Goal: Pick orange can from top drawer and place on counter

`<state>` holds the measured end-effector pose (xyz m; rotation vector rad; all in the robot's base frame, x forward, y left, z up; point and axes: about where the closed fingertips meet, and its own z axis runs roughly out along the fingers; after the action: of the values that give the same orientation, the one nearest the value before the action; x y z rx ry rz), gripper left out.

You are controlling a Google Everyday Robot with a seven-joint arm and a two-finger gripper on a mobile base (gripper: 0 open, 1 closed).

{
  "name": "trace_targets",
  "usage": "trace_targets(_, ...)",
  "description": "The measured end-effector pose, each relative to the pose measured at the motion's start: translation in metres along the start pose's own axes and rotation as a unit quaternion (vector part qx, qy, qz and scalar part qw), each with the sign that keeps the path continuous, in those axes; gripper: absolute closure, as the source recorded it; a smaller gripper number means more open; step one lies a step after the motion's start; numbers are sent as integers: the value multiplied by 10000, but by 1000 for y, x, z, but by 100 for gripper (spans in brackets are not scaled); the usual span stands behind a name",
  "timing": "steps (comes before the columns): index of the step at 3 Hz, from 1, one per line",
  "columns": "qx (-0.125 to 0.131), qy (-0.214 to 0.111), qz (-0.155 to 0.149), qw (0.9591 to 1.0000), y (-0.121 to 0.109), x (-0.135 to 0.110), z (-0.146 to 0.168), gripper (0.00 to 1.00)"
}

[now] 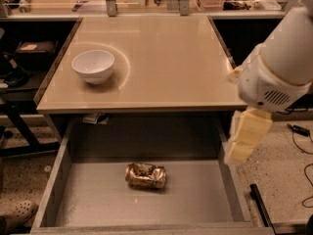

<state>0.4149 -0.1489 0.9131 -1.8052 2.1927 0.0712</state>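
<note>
The orange can [145, 175], dented and shiny with dark print, lies on its side on the grey bottom of the open top drawer [93, 202], near the middle. The beige counter [166, 58] spreads above the drawer. My gripper [247, 137], cream-coloured under the white arm, hangs at the right, over the drawer's right wall just in front of the counter's front right corner. It is well to the right of the can and above it, and holds nothing that I can see.
A white bowl [93, 66] stands on the counter's left side. A black bar [259, 204] and cables [299, 130] lie on the speckled floor to the right. A shoe [14, 214] shows at the bottom left. Dark shelves flank the counter.
</note>
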Motion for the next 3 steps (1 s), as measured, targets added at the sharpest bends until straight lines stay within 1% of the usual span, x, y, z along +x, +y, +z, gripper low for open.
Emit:
trace_targets(1,-589,-2,14,9983,38,-20,56,0)
trace_targets(2,-526,11,-14,9986,41,-19,59,0)
trace_targets(3,-701,-18,89,9975,54,-23,98,0)
